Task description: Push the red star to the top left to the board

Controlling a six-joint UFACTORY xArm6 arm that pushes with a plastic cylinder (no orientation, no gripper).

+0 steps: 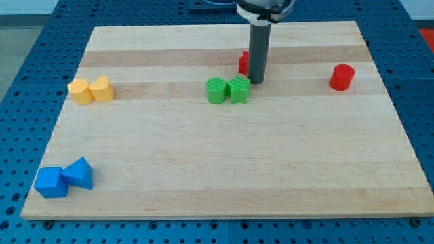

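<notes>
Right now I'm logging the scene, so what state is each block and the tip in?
red star: partly hidden behind the rod
my tip: down, right of the star
red cylinder: alone, upright
green pair: touching
yellow pair: touching
blue pair: touching

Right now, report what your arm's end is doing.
No pincer: my tip holds nothing, resting on the board just right of the red star and beside the green star.
</notes>
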